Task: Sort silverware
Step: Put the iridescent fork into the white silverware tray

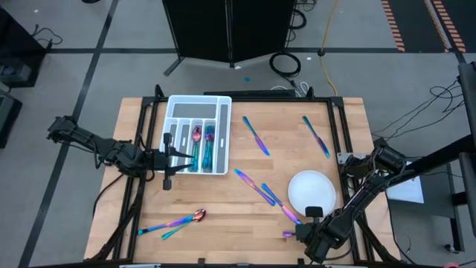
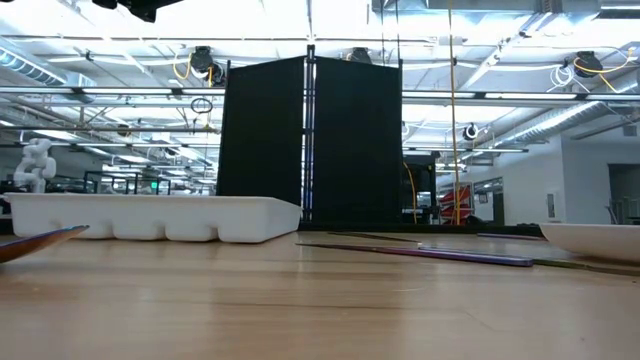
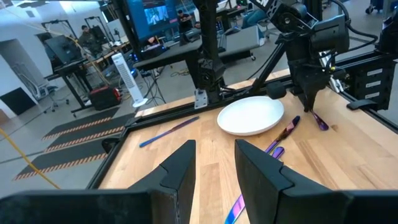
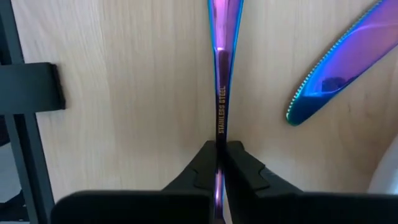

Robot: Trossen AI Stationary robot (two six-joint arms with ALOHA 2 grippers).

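Iridescent silverware lies scattered on the wooden table: two knives (image 1: 255,136) (image 1: 316,136) at the far side, several pieces (image 1: 260,189) in the middle, and a few more (image 1: 175,222) near left. More pieces lie in the white divided tray (image 1: 223,134). My right gripper (image 4: 219,163), beside the white plate (image 1: 312,190) at the near right, is shut on one slim piece (image 4: 221,74). A knife blade (image 4: 339,68) lies next to that piece. My left gripper (image 3: 211,165) waits open by the tray's near left corner, holding nothing. My right gripper pinches the slim piece's narrow stem (image 4: 219,134), the part stamped with lettering, between its two fingers (image 4: 242,168). The fingers point down from above and lie across the stem. The piece runs on past the fingers and looks to lie flat on the table.
The plate's rim (image 4: 387,174) is close beside my right gripper. The table's near edge and dark frame rail (image 4: 25,124) run along its other side. Black panels (image 2: 310,140) stand beyond the far edge. Knives lie between the tray and the plate.
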